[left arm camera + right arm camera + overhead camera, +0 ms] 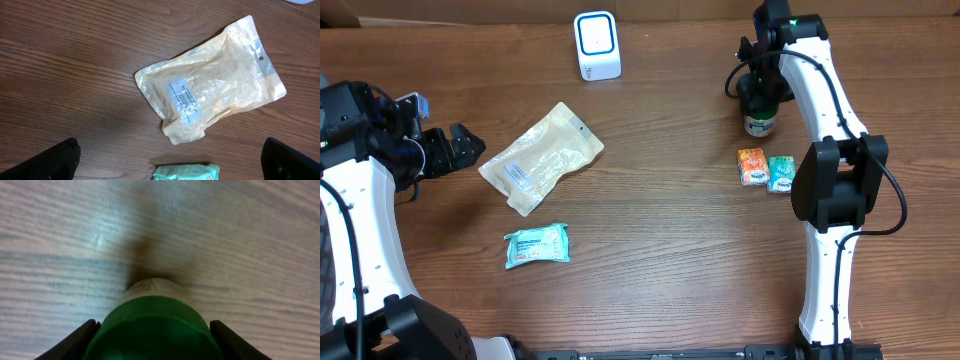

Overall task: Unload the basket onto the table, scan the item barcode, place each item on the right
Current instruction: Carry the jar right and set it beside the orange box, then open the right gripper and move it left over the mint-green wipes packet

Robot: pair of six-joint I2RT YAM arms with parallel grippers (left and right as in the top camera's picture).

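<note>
Right claw point(155, 330) sits part-way open astride the green cap of the bottle point(758, 108), one finger at each side and close against it. I cannot tell whether the pads truly pinch or only bracket it. Left claw point(460, 150) is spread as wide as it goes, holds nothing, and hovers near the counter's left edge.

Largest first: the counter point(650, 270), brown wood grain, carries everything. On its left half lies the clear pouch point(542, 158), flat and skewed, printed label up. At the far edge, about the middle, stands the white scanner point(597, 45), its blue-rimmed face seemingly turned toward the near edge. I judge that is why the goods lie in front of it: whatever I pick only needs carrying across and turning toward that face. Toward the near-left corner lies the teal wipes pack point(536, 245). The bottle stands upright toward the far-right corner, well apart from the scanner, and upright suits a grasp from above on the cap. Just in front of the bottle, the orange sachet point(752, 166) and the teal sachet point(781, 173) lie touching.

From overhead I get the layout, but the arm hides the fingers at the bottle. Only the right wrist view shows the cap between them, plus a sliver of label and no barcode. The left wrist view shows the pouch's label and hang hole far more plainly.
</note>
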